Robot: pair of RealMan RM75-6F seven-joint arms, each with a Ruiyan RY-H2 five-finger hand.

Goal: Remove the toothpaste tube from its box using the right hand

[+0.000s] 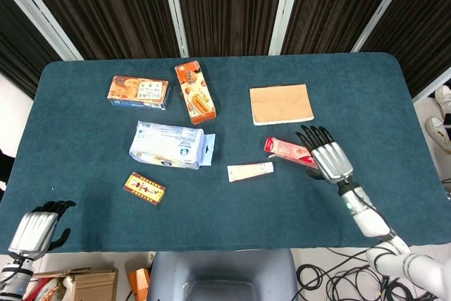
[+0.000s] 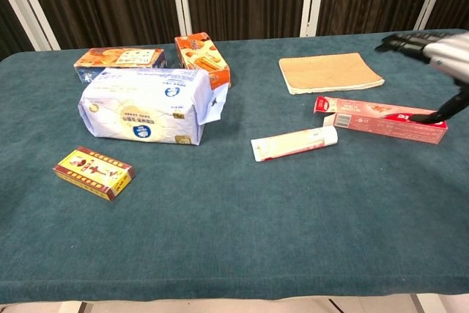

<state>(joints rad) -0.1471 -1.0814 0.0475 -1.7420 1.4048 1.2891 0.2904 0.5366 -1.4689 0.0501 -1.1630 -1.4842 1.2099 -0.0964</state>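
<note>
The white toothpaste tube (image 1: 250, 172) (image 2: 294, 143) lies flat on the blue cloth, outside its box. The red toothpaste box (image 1: 287, 151) (image 2: 381, 119) lies just right of it, its flap end open toward the tube. My right hand (image 1: 328, 159) (image 2: 436, 56) hovers above the box's right end with its fingers spread, holding nothing; in the chest view the thumb points down near the box. My left hand (image 1: 36, 229) hangs off the table's near left corner, fingers curled in, holding nothing.
A tan notebook (image 1: 281, 103) lies behind the box. A blue-white tissue pack (image 1: 171, 145), two orange snack boxes (image 1: 195, 91) (image 1: 138, 92) and a small red-yellow box (image 1: 144, 188) sit on the left half. The table's right edge (image 1: 423, 153) is well away from my right hand.
</note>
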